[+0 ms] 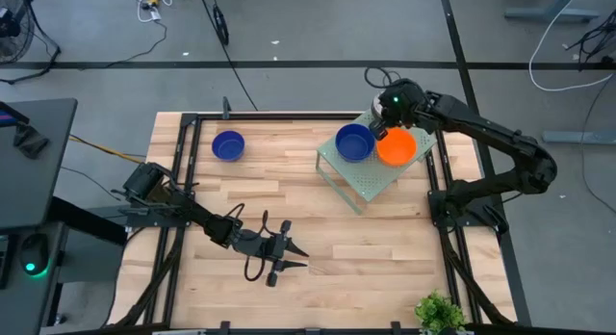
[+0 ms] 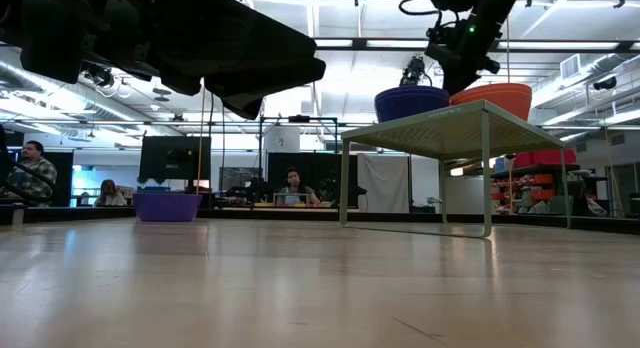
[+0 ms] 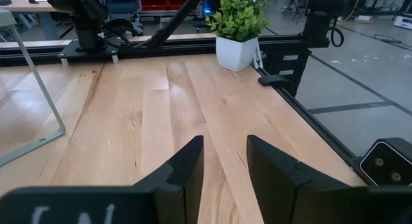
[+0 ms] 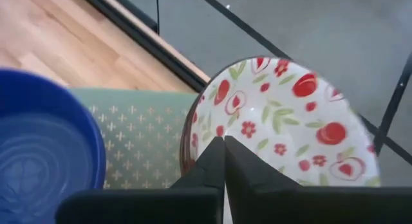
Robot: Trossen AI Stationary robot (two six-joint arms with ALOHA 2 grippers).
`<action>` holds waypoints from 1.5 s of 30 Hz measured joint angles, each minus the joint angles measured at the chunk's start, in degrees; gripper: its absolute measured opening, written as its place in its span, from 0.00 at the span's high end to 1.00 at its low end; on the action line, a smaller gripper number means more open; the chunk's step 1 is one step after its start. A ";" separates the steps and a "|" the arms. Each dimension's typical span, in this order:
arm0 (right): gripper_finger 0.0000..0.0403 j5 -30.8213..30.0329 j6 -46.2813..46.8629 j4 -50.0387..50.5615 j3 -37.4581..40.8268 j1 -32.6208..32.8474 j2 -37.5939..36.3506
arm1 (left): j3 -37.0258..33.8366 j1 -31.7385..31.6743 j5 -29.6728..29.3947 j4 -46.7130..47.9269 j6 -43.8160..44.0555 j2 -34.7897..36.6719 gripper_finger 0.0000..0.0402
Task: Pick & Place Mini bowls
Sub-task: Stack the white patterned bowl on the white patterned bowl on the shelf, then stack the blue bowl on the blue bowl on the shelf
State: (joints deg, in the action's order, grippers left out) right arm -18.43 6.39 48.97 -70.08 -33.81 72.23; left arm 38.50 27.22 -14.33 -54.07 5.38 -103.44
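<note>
Mini bowls: my right gripper (image 4: 224,161), fingers pinched shut on a red-patterned white bowl's (image 4: 283,121) rim, steadies it over the rack (image 1: 371,179), upper right.

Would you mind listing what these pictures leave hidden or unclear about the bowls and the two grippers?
- High view: the right gripper covers the white red-patterned bowl almost entirely.
- Right wrist view: that bowl's lower rim sits behind the shut gripper, so a grip on it is unclear; the blue bowl is cut off by the picture's edge.
- Low view: the orange bowl shows from the side only, inside hidden; the left gripper is an unreadable dark mass.
</note>
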 joint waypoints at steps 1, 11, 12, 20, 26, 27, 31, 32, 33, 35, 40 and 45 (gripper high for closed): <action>0.98 0.00 -0.35 0.00 0.40 0.03 0.00 | 0.00 -0.02 0.00 0.01 0.00 0.00 0.70; 0.99 -0.07 -2.67 -0.12 0.85 0.07 -1.25 | 0.00 0.00 0.00 0.01 0.01 0.00 0.70; 0.99 -0.09 -2.80 -0.13 0.85 0.27 -1.76 | 0.00 -0.01 0.00 0.02 -0.01 0.00 0.70; 1.00 -2.39 1.24 1.18 0.85 11.37 -7.74 | 0.00 0.00 -1.19 1.99 0.71 0.21 0.70; 1.00 -8.74 10.45 0.33 1.33 35.79 -7.77 | 0.04 0.00 -10.03 17.29 3.33 7.62 0.70; 1.00 -10.38 11.62 -1.88 2.13 40.50 -7.36 | 0.04 0.00 -12.28 21.14 4.07 9.72 0.70; 1.00 -13.40 12.70 -15.61 7.97 56.58 -5.40 | 0.04 -0.23 -20.41 36.37 7.95 19.74 0.70; 1.00 -13.73 12.63 -20.56 9.89 59.77 -4.74 | 0.04 -0.46 -22.36 40.35 8.93 22.23 0.70; 1.00 -13.69 12.38 -25.66 11.87 62.63 -3.94 | 0.04 -0.88 -24.20 43.95 10.05 24.41 0.70; 1.00 -13.64 11.37 -36.48 15.68 67.85 -1.66 | 0.04 -2.38 -28.17 52.07 12.43 28.60 0.70; 1.00 -13.61 9.78 -56.23 21.16 77.56 5.89 | 0.02 -11.44 -30.32 71.47 17.67 35.70 0.70; 1.00 -14.13 9.64 -66.67 21.54 82.56 15.62 | -0.02 -25.69 -22.28 83.66 18.94 37.60 0.70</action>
State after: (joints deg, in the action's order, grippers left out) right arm -32.56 16.03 -17.70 -48.53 48.75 87.84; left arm 38.48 1.53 -36.61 29.58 24.32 -65.84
